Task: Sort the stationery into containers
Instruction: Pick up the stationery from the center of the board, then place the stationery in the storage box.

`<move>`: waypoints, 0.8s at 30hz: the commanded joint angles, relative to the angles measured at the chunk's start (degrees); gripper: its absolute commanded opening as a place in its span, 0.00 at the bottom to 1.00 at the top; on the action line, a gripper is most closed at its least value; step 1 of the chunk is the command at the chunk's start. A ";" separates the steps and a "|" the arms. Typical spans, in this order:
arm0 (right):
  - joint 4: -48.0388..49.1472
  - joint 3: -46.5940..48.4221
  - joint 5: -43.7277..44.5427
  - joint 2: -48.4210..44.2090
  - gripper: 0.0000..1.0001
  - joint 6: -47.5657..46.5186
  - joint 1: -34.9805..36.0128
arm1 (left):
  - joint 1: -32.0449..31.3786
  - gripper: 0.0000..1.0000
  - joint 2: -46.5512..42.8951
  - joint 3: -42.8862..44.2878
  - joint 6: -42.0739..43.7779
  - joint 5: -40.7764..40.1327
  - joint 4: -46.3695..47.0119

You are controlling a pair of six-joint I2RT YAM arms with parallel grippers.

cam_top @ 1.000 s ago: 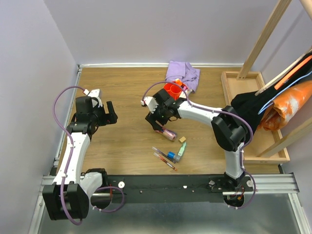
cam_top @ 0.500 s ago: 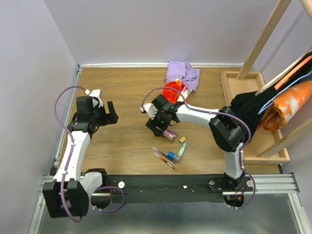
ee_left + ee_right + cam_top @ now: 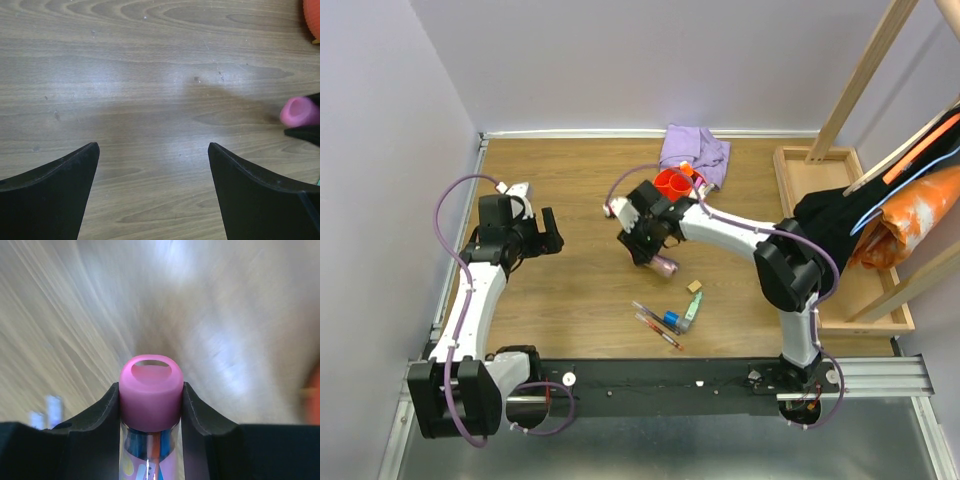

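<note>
Going by the overhead view, with 12 o'clock as the far wall: the wooden table (image 3: 580,180) fills most of the shot. A shallow wooden tray (image 3: 810,185) sits off at 3 o'clock.

The right arm reaches in from 5 o'clock toward the middle. Its right gripper (image 3: 652,250) has both fingers pressed flat on the sides of the pink tube (image 3: 150,392), right at the cap, so it's got hold of that. The tube is about dead centre of the table, at 6 o'clock from the orange cup (image 3: 672,183). I honestly can't tell if the tube is lifted or resting on the wood.

The left gripper (image 3: 152,145) is over at 9 o'clock with its fingers spread wide and nothing but bare wood between them.

A lilac cloth (image 3: 698,148) is bunched up at 12 to 1 o'clock against the far edge. The cup is just beside it on the near side, with something orange poking out of it.

The rest of the stationery is loose at roughly 5 o'clock: a couple of thin pens (image 3: 655,325) side by side, a mint highlighter (image 3: 692,310) just right of them, and a small tan eraser (image 3: 695,286) just past that.
</note>
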 commanded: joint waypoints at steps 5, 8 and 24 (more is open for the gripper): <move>19.46 5.40 1.03 -16.47 0.01 10.11 -3.34 | 0.31 0.99 5.22 5.92 2.33 4.04 0.21; 42.84 -11.48 9.51 -26.06 0.00 10.13 -4.31 | 0.05 0.99 8.21 9.16 1.18 4.92 0.56; 83.56 -25.71 32.94 -21.43 0.01 5.73 -9.75 | -4.96 0.99 17.71 20.60 5.49 3.60 -3.21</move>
